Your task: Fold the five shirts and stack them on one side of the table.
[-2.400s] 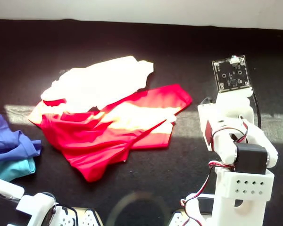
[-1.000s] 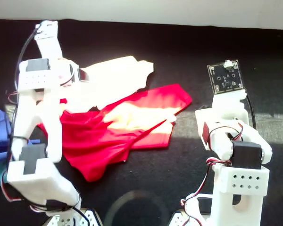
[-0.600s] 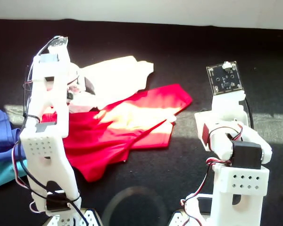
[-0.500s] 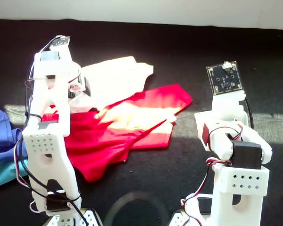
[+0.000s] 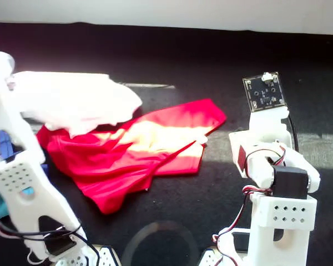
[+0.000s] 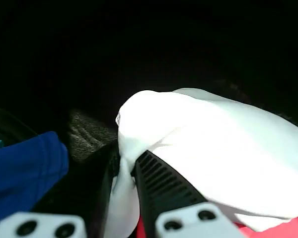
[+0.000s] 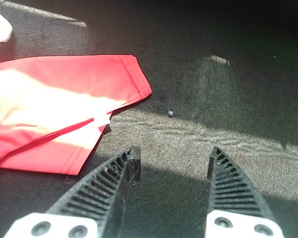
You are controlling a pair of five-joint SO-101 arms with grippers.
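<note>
- Dark, carpet-like worktop (image 5: 172, 61) with a pale wall (image 5: 211, 11) along the far edge and a band of sunlight cutting across the middle.
- Left arm (image 5: 22, 183) stands tall at the near-left corner in the high view. Its hand (image 6: 127, 166) is clamped on a bunched fold of the white shirt (image 6: 213, 144), with the cloth pinched right between the two fingers.
- From the high view, the white shirt spreads from the left edge toward the middle. Its near edge drapes over the upper-left part of the red shirt (image 5: 144, 149).
- Red shirt is pretty crumpled, lying roughly mid-worktop. One flatter corner stretches out toward the right arm (image 5: 277, 166), and a pointy bit trails toward the near edge.
- Blue shirt (image 6: 20, 168) is bunched up just beside the left hand, over at the left edge of the worktop.
- Right arm sits at the near-right, well apart from the white shirt. Its hand (image 7: 171, 166) has the fingers spread apart with nothing between them, over bare worktop and near the red shirt's hem corner.
</note>
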